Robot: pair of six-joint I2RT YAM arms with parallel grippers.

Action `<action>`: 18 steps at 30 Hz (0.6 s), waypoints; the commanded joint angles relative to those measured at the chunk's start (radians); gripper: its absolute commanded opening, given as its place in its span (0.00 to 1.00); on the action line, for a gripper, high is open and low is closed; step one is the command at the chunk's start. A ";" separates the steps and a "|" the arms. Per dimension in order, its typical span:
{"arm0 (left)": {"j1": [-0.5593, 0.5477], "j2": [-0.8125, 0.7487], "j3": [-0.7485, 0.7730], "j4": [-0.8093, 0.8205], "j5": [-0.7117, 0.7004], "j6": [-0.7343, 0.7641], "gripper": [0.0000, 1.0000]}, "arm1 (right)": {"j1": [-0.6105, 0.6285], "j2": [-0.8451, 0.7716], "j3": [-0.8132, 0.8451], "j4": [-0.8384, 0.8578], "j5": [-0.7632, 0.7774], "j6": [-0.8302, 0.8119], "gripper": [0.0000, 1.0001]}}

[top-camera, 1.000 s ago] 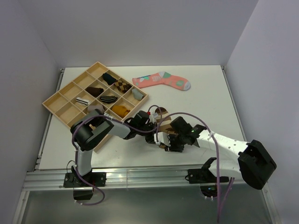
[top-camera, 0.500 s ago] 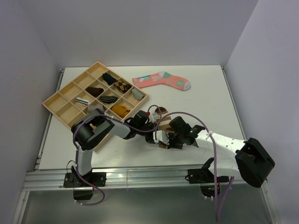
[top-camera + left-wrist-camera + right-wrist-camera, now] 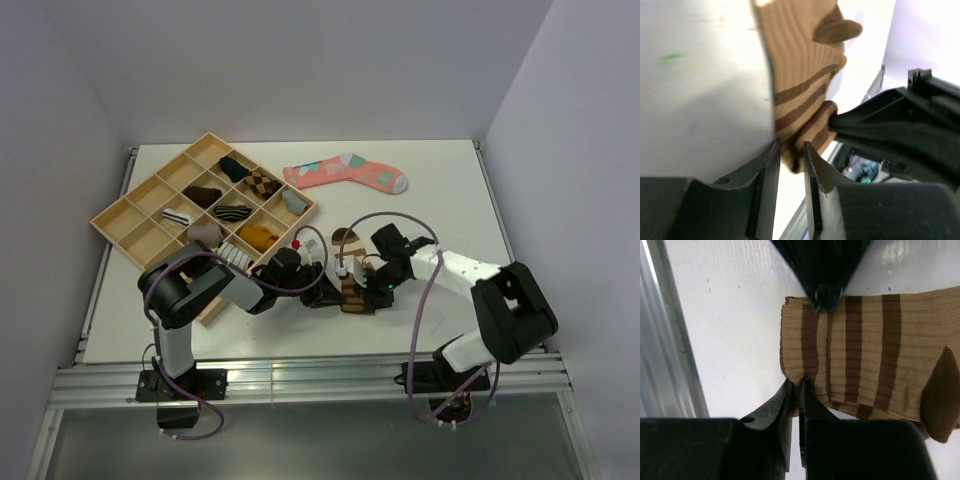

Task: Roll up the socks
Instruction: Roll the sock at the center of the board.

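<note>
The brown sock with tan bands (image 3: 349,268) lies flat on the white table, its near end folded over. My right gripper (image 3: 797,387) (image 3: 368,292) is shut on that folded end, pinching a corner of the sock (image 3: 865,350). My left gripper (image 3: 790,155) (image 3: 335,298) comes in from the opposite side. Its jaws stand slightly open with the sock's (image 3: 800,65) folded edge loose between the tips. One left fingertip (image 3: 822,287) rests on the fold. No loose white sock with black stripes is in view.
A wooden compartment tray (image 3: 151,176) at the back left holds several rolled socks, one of them white with black stripes (image 3: 177,215). A coral-pink sock (image 3: 345,172) lies flat at the back. The table's metal front rail (image 3: 670,340) runs close to the grippers.
The right gripper has stayed in about the same place, and its jaws have closed on the sock's folded end. The left jaws have parted slightly from shut.
</note>
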 commanded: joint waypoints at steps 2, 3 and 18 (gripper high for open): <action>0.015 -0.071 -0.063 0.099 -0.156 0.023 0.31 | -0.078 0.146 0.090 -0.228 -0.077 -0.104 0.03; 0.015 -0.079 -0.068 0.115 -0.166 0.043 0.31 | -0.085 0.178 0.136 -0.258 -0.088 -0.119 0.03; -0.053 -0.133 -0.097 0.291 -0.252 0.438 0.37 | -0.225 0.726 0.592 -0.684 -0.166 -0.224 0.02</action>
